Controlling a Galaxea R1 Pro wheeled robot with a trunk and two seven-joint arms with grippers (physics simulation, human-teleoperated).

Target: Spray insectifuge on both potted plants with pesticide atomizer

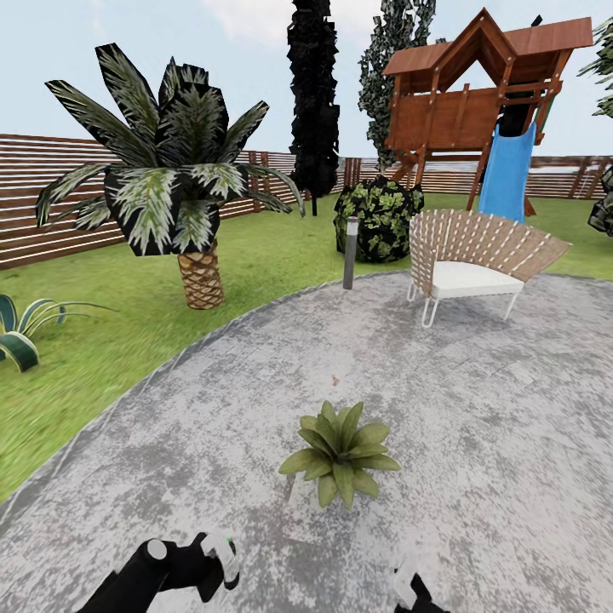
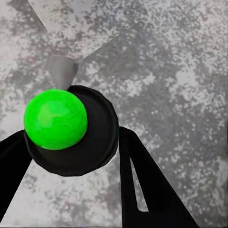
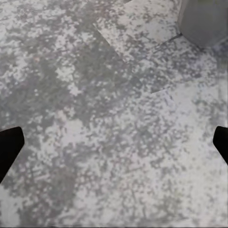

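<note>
Grey mottled patio carries one potted plant just ahead. The pesticide atomizer is held clamped in the left hand; the right hand is spread wide, empty. Spraying appears due: the nozzle should be aimed at the leaves.

I was looking out over a back garden of a home: a green lawn ran up to a brown slatted wooden fence, and a round grey mottled stone patio filled the foreground. A woven garden chair with a white cushion stood on the patio near a short bollard light. Beyond it rose a wooden playhouse with a blue slide. A scaly-trunked palm, a round bush and tall dark trees stood under open sky
</note>
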